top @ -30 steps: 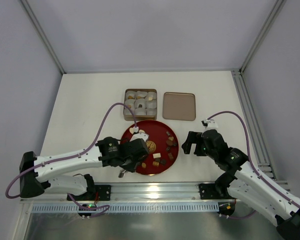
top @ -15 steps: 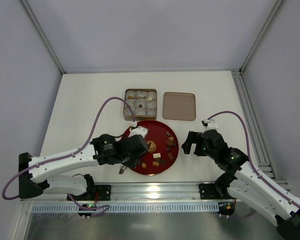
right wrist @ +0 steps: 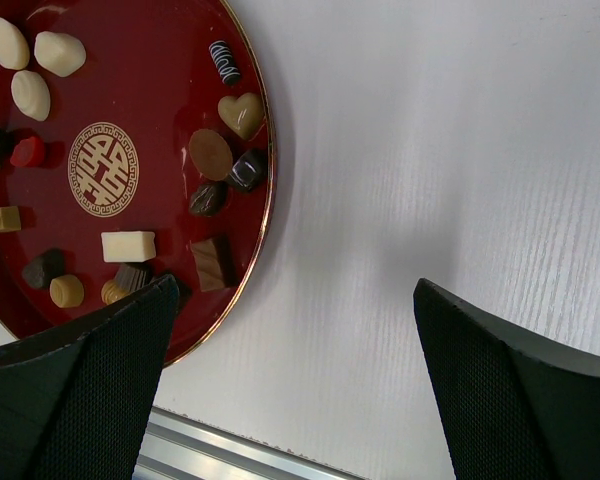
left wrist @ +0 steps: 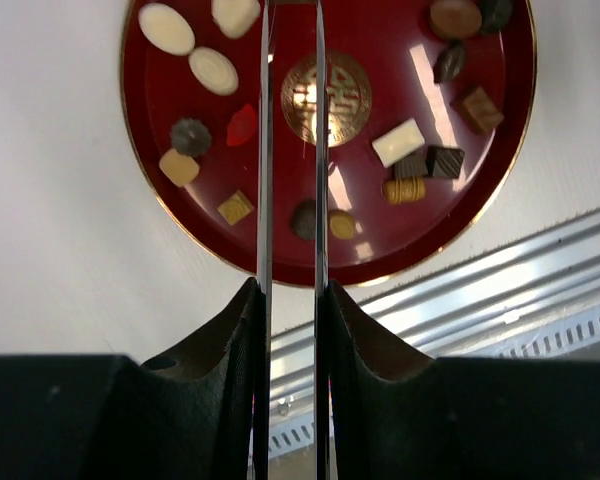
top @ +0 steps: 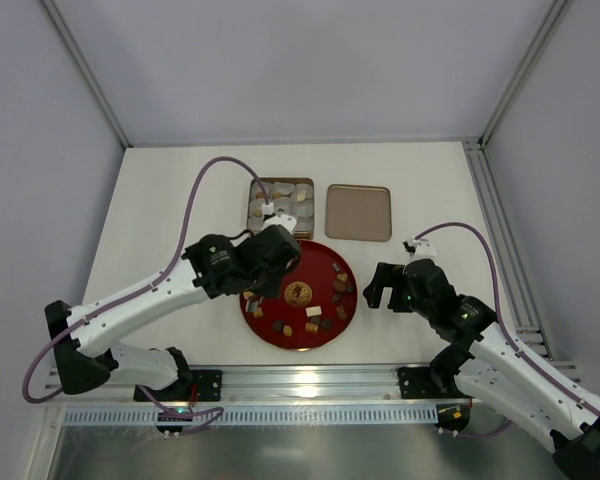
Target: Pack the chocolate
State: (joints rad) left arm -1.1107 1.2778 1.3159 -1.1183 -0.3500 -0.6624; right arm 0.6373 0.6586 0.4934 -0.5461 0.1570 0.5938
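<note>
The chocolate [left wrist: 398,142] lies loose on a round, dark red lacquer plate [top: 315,272] with a gold emblem at its centre. It is a scatter of small dark brown, tan and cream-white pieces, mostly along the plate's near and right sides, with a few white ovals at its far left.

Beyond the plate, on the side away from the arm bases, stands a square gold-brown metal tin [top: 311,200] lined with white crinkled paper cups [top: 280,210]. Tan pieces show in a few of the cups. The tin's flat tan lid [top: 358,212] lies just beside it on the right.

The left gripper [top: 280,245] hangs over the far-left part of the plate, between the emblem and the tin's near edge. Its thin fingers [left wrist: 265,200] run parallel with only a narrow slit between them. Their tips pass out of the wrist view, so whether they pinch a piece cannot be told.

The right gripper [top: 380,287] sits off the plate's right rim over the bare white table [top: 180,200], its jaws wide apart and holding nothing.

The next move turns on the tin lying straight ahead of the left gripper, in line with its fingers. That makes the left arm much the nearer one for a drop into a cup, while the right arm is nearer the dark pieces at the plate's right edge.
</note>
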